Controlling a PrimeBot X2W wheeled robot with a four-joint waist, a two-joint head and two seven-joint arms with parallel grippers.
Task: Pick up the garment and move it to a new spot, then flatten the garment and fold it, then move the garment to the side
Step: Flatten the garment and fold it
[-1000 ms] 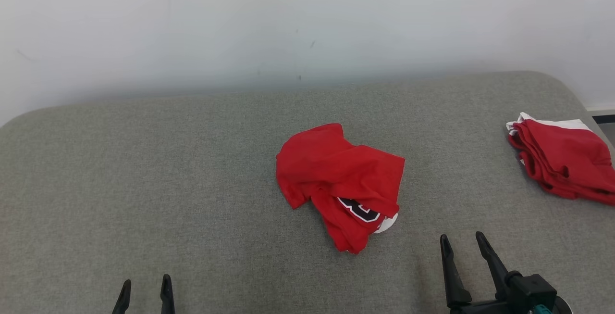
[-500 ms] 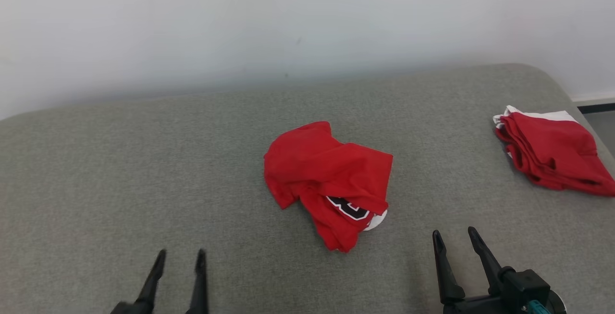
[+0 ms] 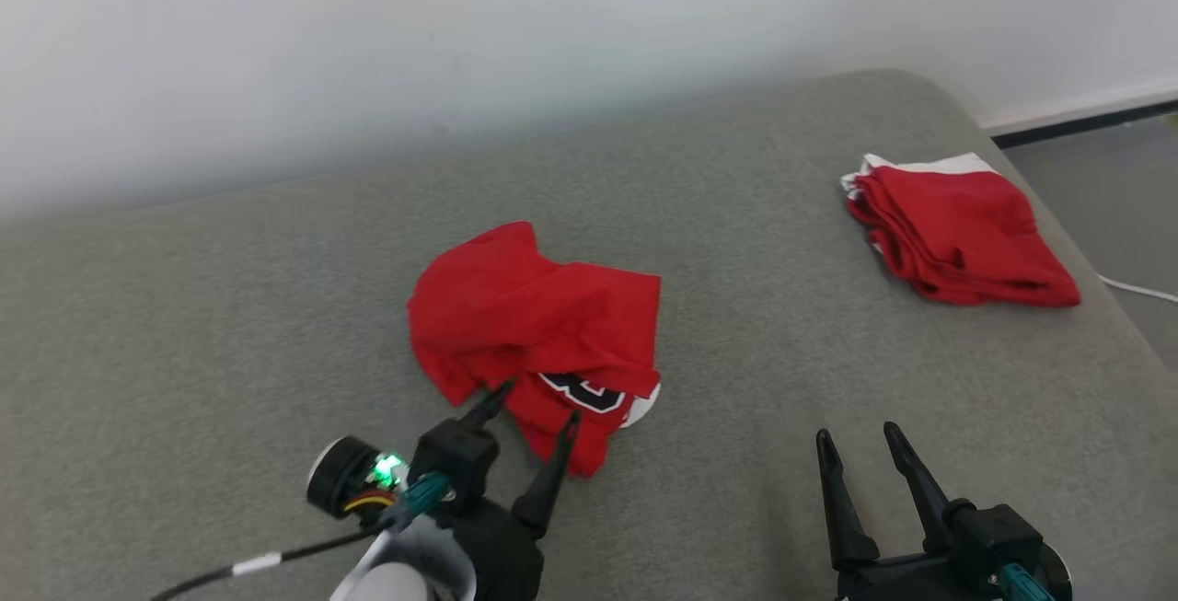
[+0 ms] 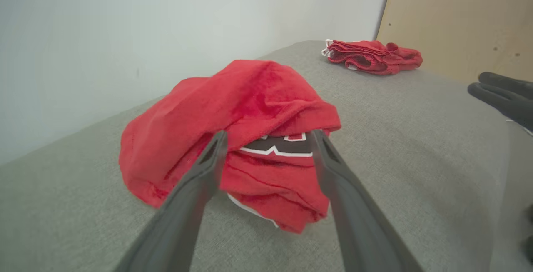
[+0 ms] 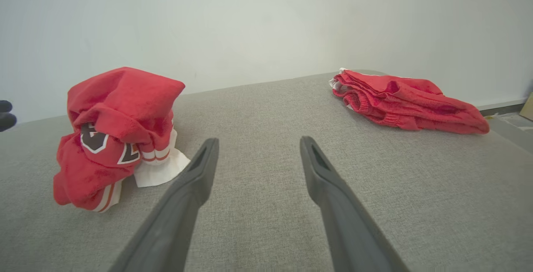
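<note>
The garment (image 3: 538,325), a crumpled red jersey with a black-and-white number and white trim, lies in a heap near the middle of the grey cushion (image 3: 230,306). The left gripper (image 3: 538,401) is at the heap's near edge, fingers spread wide and gripping nothing. In the left wrist view its two tips stand on either side of the number patch. Whether they touch the cloth cannot be told. The right gripper (image 3: 856,432) is above bare cushion to the right of the garment and apart from it, its fingers also wide open and empty. A pile (image 3: 957,224) of folded red cloth with a white edge sits near the cushion's far right corner. A pale wall (image 3: 460,30) runs behind the cushion, and a white cable (image 3: 1137,288) lies on the floor beyond its right edge.
</note>
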